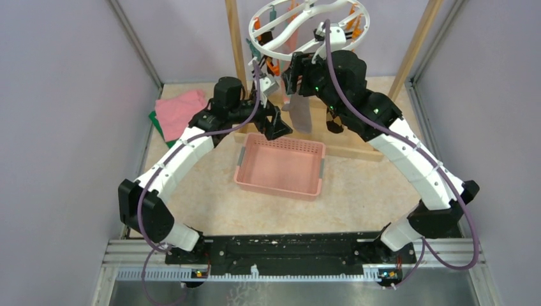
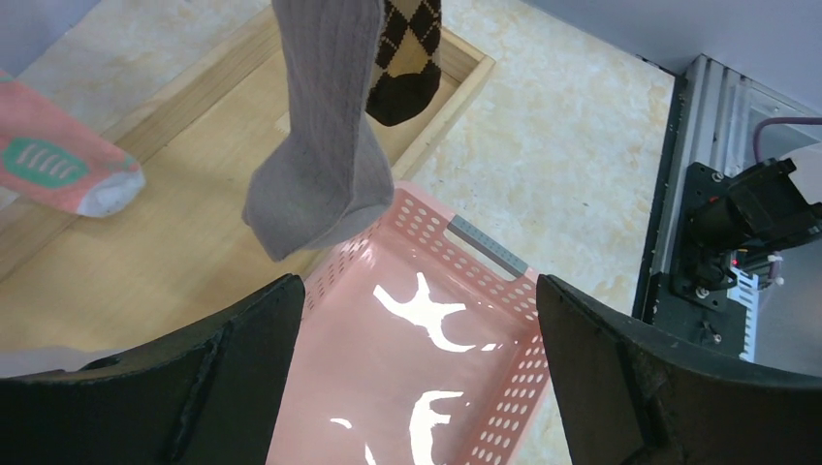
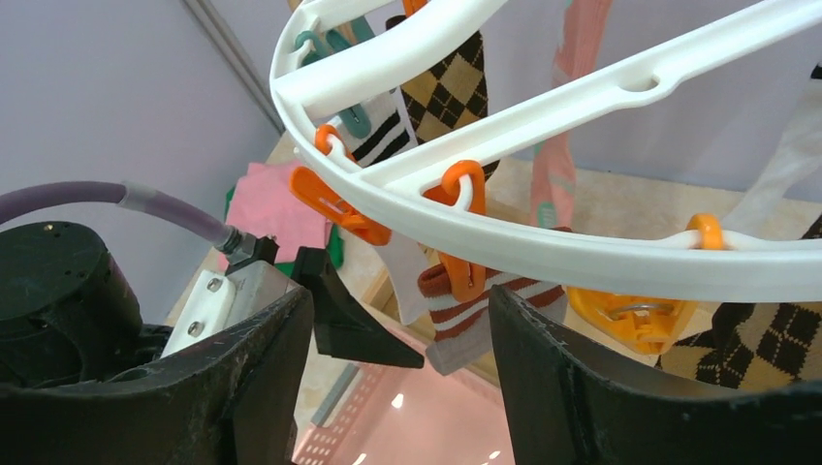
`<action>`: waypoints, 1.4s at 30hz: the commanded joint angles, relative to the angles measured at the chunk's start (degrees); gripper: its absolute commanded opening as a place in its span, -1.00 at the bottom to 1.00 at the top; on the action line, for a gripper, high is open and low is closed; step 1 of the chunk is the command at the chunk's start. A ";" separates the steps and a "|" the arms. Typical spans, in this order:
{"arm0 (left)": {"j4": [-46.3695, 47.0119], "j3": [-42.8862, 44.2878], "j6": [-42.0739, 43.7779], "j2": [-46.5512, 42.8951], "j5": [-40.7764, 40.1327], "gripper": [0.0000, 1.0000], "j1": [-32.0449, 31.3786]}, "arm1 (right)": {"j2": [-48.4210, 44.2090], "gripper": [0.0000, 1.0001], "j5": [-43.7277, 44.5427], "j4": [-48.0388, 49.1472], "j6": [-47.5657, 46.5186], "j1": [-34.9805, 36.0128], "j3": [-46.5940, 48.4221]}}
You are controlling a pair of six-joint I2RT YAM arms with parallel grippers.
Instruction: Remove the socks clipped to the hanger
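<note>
The white ring hanger (image 1: 306,25) hangs at the top centre with orange clips (image 3: 465,262). A grey sock (image 1: 300,111) with a brown-striped cuff (image 3: 485,310) hangs from one clip. An argyle sock (image 2: 407,58) and a pink sock with a teal patch (image 2: 58,165) hang nearby. My right gripper (image 1: 296,73) is open just under the ring, and in the right wrist view (image 3: 402,329) the striped cuff lies just beyond the gap. My left gripper (image 1: 275,124) is open and empty beside the grey sock, and in the left wrist view (image 2: 417,320) it is over the basket.
A pink perforated basket (image 1: 281,167) sits mid-table below the hanger. The wooden frame's posts (image 1: 236,44) and base (image 2: 174,194) surround the hanging socks. Folded pink cloth (image 1: 182,111) on green cloth (image 1: 155,121) lies at the left.
</note>
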 commanded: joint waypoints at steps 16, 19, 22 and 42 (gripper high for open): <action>6.88 4.79 3.14 3.90 -7.95 0.07 -4.82 | 3.89 0.21 12.07 7.01 -2.29 -0.12 2.37; 7.22 5.10 2.38 4.09 -9.89 -0.38 -5.13 | 4.27 0.08 12.35 9.22 -2.85 0.44 2.30; 7.08 5.42 0.37 3.84 -9.94 -0.68 -5.32 | 4.98 -0.03 12.94 10.21 -2.85 0.95 2.80; -3.01 4.01 -4.67 -4.05 -10.63 -0.62 -5.24 | -3.08 -0.92 10.66 14.33 0.98 0.14 -5.95</action>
